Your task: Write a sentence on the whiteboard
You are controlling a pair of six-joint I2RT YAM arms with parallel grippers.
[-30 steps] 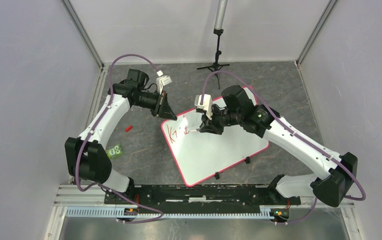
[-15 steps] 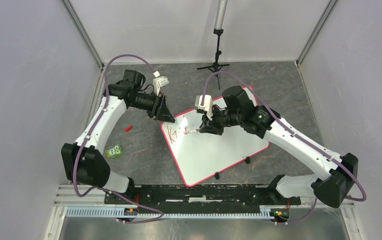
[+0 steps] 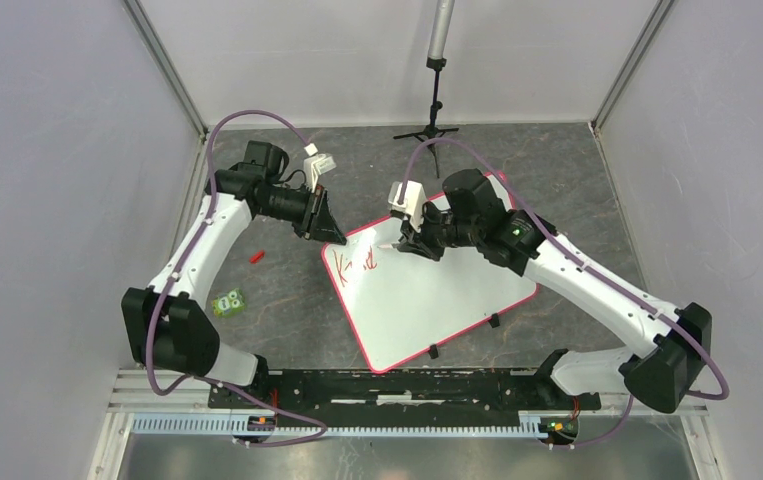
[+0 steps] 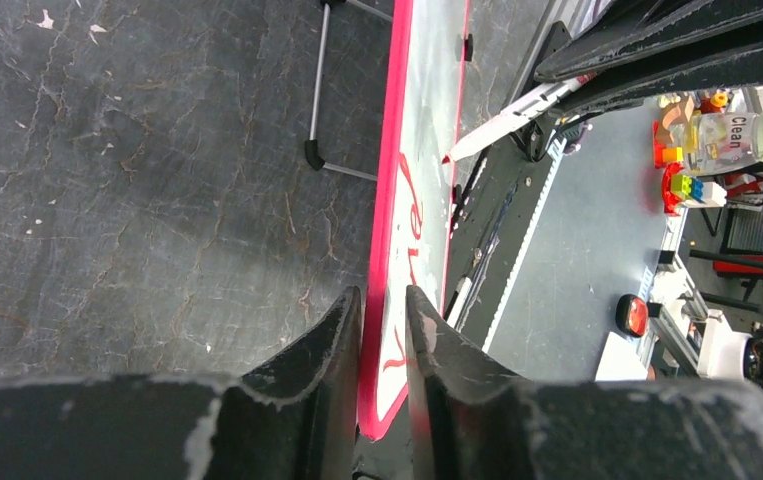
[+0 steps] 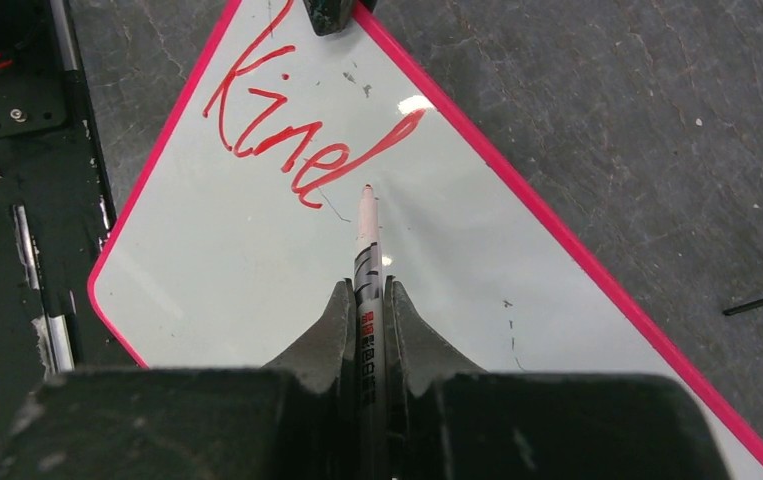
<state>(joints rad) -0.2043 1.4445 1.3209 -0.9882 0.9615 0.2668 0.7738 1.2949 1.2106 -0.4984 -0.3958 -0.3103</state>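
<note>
Our cell backdrop:
We see pale lavender wall panels [image 3: 47, 200], aluminium corner rails [image 3: 164, 65], a dark cracked-stone table surface [image 3: 557, 170] and a black tripod stand [image 3: 436, 100] at the back.

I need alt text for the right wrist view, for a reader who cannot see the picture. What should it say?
The right fingers grip a white marker with its red tip at a whiteboard, next to red handwriting that reads about "Kind". The board has a pink rim and is propped up above a dark grey table.
</note>
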